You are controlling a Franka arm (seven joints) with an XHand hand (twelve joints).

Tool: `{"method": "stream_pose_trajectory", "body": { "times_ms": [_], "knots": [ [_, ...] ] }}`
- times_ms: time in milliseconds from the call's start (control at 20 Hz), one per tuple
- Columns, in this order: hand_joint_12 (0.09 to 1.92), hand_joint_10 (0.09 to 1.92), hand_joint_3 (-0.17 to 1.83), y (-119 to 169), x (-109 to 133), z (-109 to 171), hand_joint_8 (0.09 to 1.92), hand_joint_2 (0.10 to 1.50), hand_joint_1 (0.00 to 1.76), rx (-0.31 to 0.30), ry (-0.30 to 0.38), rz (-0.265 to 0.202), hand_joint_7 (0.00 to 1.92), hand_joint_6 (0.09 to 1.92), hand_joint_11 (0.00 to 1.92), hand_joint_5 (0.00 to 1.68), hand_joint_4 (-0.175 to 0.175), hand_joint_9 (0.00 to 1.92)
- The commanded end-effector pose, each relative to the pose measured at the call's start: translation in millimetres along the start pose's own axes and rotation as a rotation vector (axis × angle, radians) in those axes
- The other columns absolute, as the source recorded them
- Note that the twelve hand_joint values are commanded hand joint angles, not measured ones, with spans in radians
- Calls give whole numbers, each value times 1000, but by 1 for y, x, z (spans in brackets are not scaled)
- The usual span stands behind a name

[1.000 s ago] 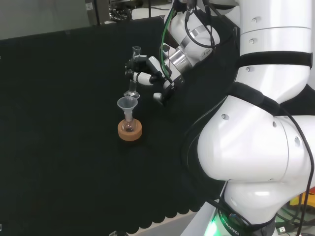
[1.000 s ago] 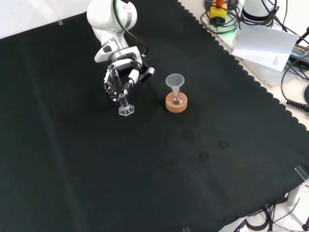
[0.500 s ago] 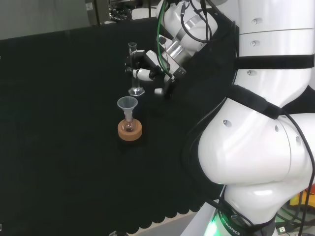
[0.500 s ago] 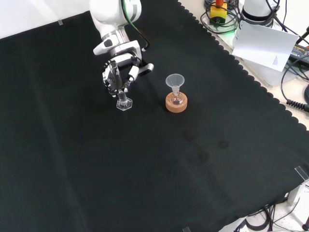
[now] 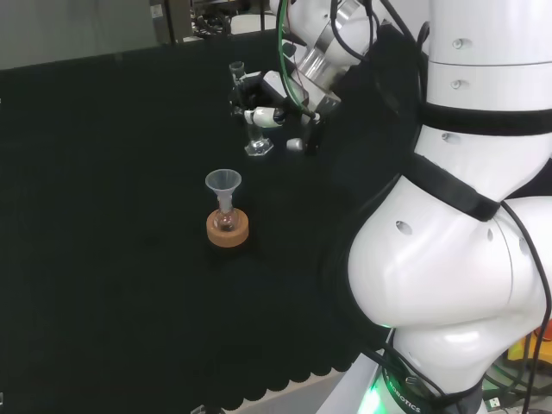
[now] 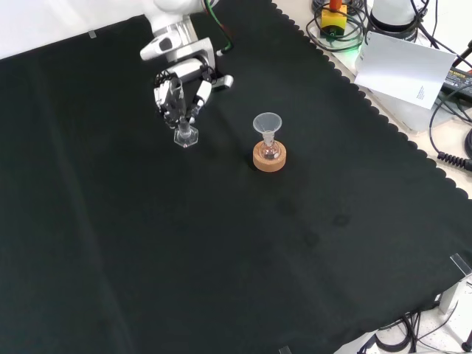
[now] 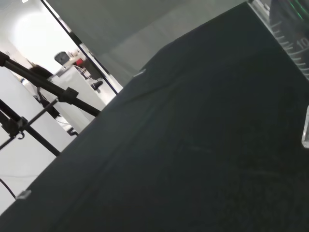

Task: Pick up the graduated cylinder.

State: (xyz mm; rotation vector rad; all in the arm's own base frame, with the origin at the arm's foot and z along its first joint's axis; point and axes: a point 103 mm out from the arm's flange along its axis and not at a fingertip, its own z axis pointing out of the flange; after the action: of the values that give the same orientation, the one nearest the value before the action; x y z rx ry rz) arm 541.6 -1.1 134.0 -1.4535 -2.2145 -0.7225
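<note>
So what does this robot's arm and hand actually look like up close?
The arm is made of big, rounded, glossy white links with black bands at the joints and small round dimples on the shells. Near the wrist is a shiny metal ring, with green and black cables looping past it. The hand is black and white, and its fingers are white-shelled with dark joints.

Black cloth (image 6: 221, 258) with a scalloped edge covers the desk; cables (image 6: 450, 96) and a white sheet of paper (image 6: 405, 70) lie at upper right of the front view.
</note>
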Motion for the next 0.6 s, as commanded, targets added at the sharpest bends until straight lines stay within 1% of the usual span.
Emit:
{"method": "stream_pose_trajectory", "body": {
  "times_ms": [50, 150, 300, 600],
  "knots": [
    [794, 126, -2, -39, 14, -41, 1045, 1129, 1252, 54, -129, 41, 974, 1053, 1252, 934, -175, 1405],
    [793, 125, -2, -50, 19, -48, 1043, 1129, 1252, 62, -144, 50, 975, 1051, 1252, 935, -175, 1407],
    [791, 122, -2, -65, 28, -55, 1040, 1128, 1253, 99, -171, 55, 978, 1048, 1252, 938, -175, 1408],
    [788, 118, -2, -95, 42, -67, 1034, 1126, 1253, 177, -240, 50, 982, 1042, 1254, 942, -175, 1412]
  ]
}}
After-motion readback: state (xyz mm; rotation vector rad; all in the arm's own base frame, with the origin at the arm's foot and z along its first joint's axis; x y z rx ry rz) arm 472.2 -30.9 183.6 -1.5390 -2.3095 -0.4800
